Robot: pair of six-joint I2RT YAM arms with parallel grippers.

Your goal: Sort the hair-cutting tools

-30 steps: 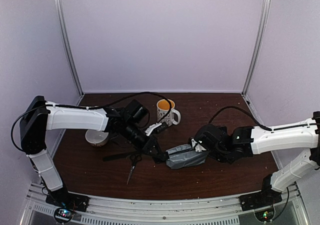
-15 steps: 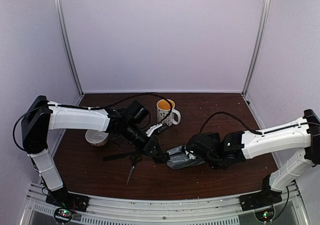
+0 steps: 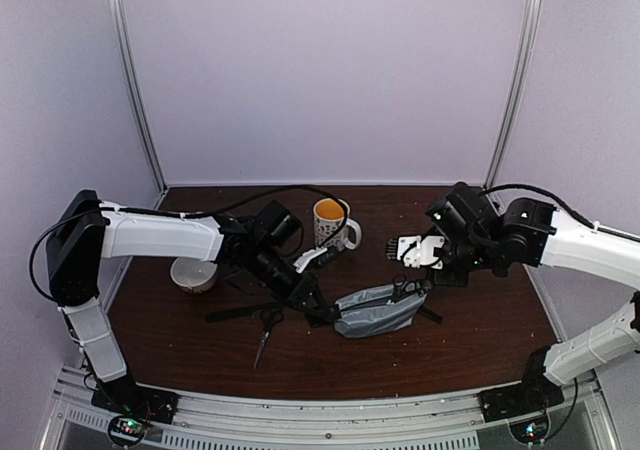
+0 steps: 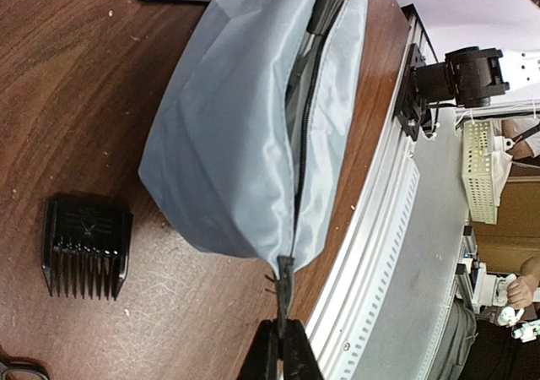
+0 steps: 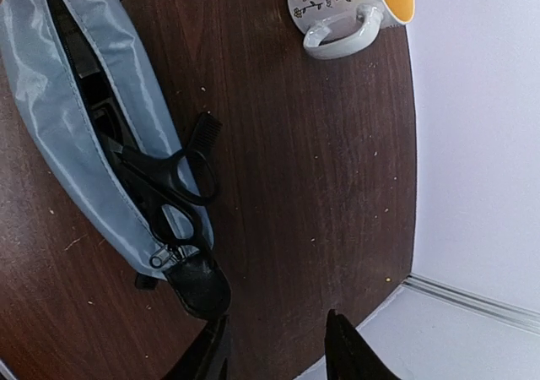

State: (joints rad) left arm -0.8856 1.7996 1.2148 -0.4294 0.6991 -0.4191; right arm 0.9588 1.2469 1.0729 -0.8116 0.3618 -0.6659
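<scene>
We are pinching the end tab (image 4: 283, 279) of the pouch (image 4: 228, 135) in our left gripper (image 4: 281, 338); our right gripper (image 5: 274, 350) is hanging open above. The scissors (image 5: 169, 190) are sticking out of the pouch; the other scissors (image 3: 266, 332) are lying on the table (image 3: 460, 340).

The pouch (image 3: 375, 312) is laid near the middle of the table (image 3: 470, 350). One pair of scissors (image 5: 139, 173) is lodged in its right end, handles sticking out. The mug (image 3: 333, 223) is set behind the pouch, and the bowl (image 3: 193, 275) well to its left. A second pair of scissors (image 3: 264, 338) and a comb (image 3: 235, 313) are laid left of the pouch. A small block (image 4: 84, 245) is placed just beside it.
</scene>
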